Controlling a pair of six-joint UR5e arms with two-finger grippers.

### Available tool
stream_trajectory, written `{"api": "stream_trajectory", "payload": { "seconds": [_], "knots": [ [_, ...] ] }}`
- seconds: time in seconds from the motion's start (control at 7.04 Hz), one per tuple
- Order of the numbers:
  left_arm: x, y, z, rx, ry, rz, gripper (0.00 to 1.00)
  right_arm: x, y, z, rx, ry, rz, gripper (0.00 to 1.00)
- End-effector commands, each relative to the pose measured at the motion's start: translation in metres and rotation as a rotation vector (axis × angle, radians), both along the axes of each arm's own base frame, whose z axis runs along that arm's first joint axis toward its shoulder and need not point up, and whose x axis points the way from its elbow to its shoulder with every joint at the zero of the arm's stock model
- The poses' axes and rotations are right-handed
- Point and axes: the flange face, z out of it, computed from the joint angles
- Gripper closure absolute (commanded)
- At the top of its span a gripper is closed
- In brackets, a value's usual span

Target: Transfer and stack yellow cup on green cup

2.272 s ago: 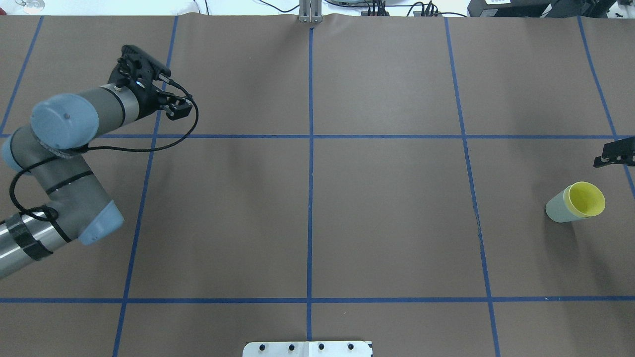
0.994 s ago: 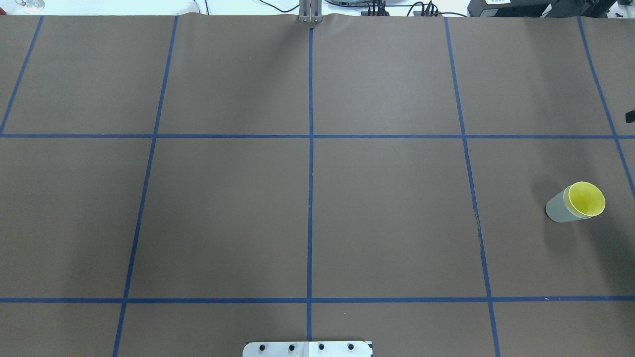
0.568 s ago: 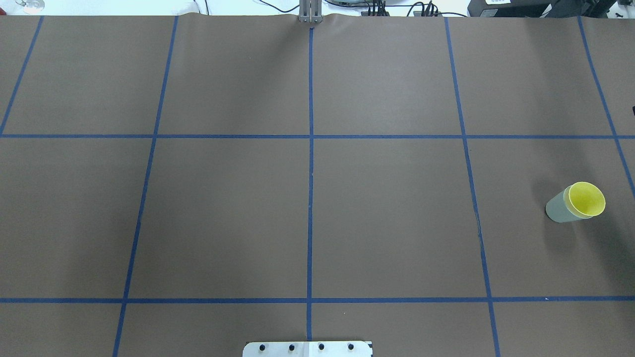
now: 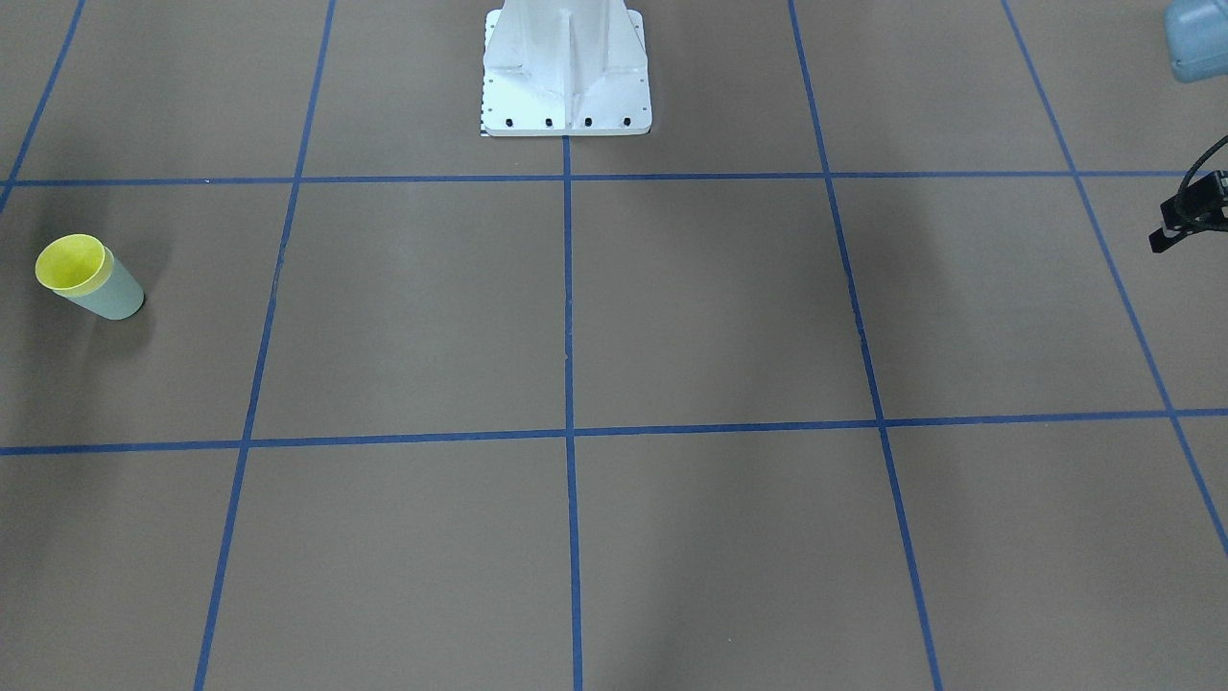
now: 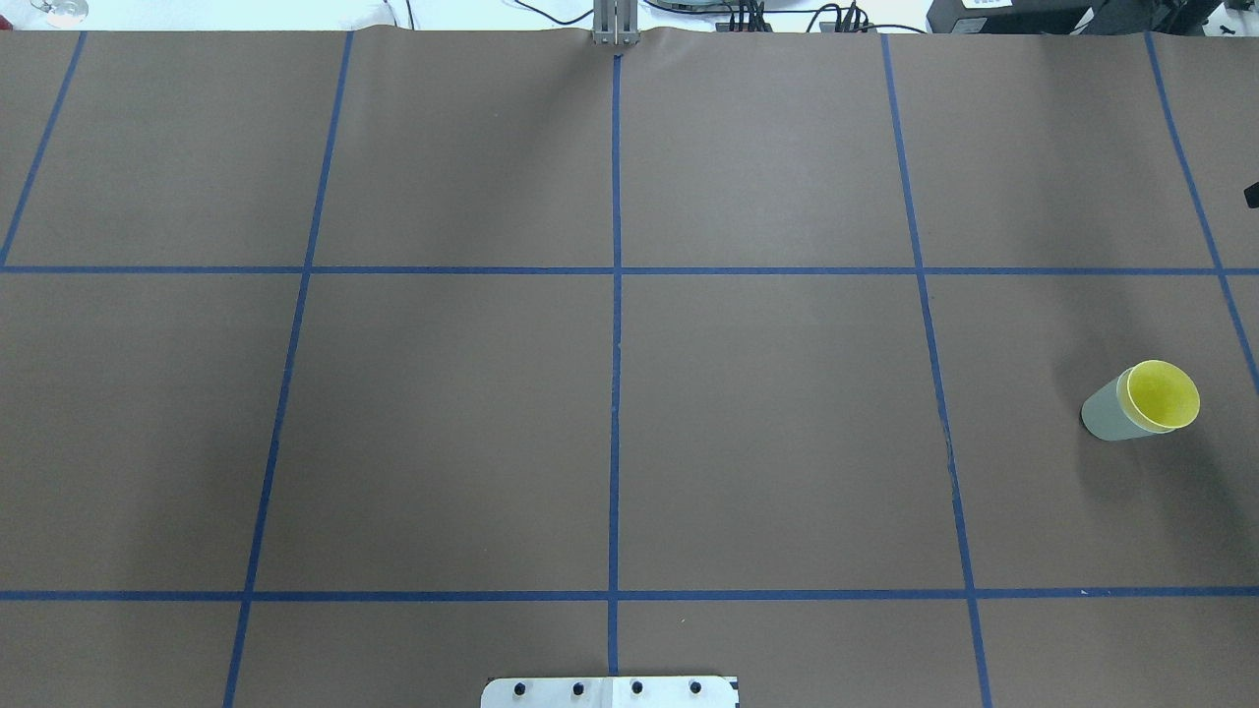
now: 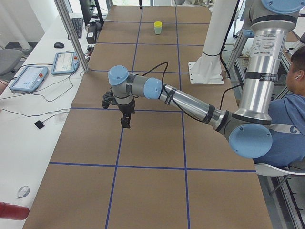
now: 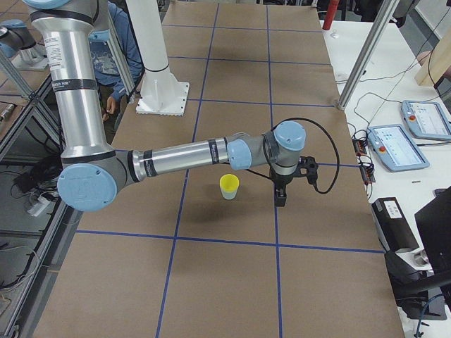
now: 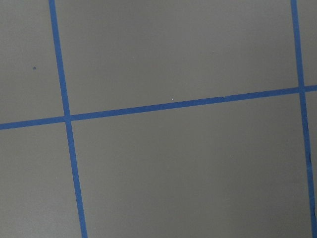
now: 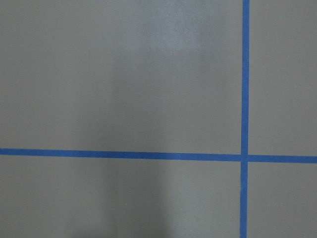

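The yellow cup (image 5: 1163,395) sits nested inside the green cup (image 5: 1105,417), upright at the table's right side. The pair also shows in the front view at the far left, yellow (image 4: 70,263) in green (image 4: 115,297), and in the right side view (image 7: 229,186). My right gripper (image 7: 280,198) hangs over the table just beside the cups, apart from them; only a sliver of it shows at the overhead edge (image 5: 1252,195). My left gripper (image 6: 125,122) hangs over the table's far left end, also at the front view's right edge (image 4: 1182,223). I cannot tell whether either is open or shut.
The white robot base (image 4: 566,69) stands at the table's near middle. Metal frame posts (image 6: 71,33) and teach pendants (image 7: 398,146) stand on the side benches. A seated person (image 6: 288,129) is behind the robot. Blue tape lines grid the brown table (image 5: 610,413).
The left arm has swung out of the overhead view to the left. The right gripper has drawn back toward the right edge. The nested cups have not moved.
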Motion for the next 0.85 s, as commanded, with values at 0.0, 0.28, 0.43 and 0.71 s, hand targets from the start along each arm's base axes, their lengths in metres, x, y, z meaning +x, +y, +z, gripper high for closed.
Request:
{"api": "stream_trajectory", "payload": {
  "seconds": [0.0, 0.28, 0.43, 0.71],
  "knots": [
    [-0.007, -0.005, 0.002, 0.016, -0.059, -0.013, 0.00, -0.001, 0.004, -0.012, -0.007, 0.005, -0.001, 0.00],
    [-0.006, -0.005, 0.001, 0.015, -0.057, -0.012, 0.00, -0.002, 0.002, -0.013, 0.000, 0.016, -0.003, 0.00],
    [-0.006, -0.004, -0.004, 0.007, -0.053, -0.033, 0.00, -0.003, 0.003, -0.014, -0.001, 0.010, -0.005, 0.00],
    [-0.007, -0.004, -0.011, 0.023, -0.050, -0.034, 0.00, -0.003, 0.003, -0.014, -0.003, 0.007, -0.005, 0.00]
  ]
}}
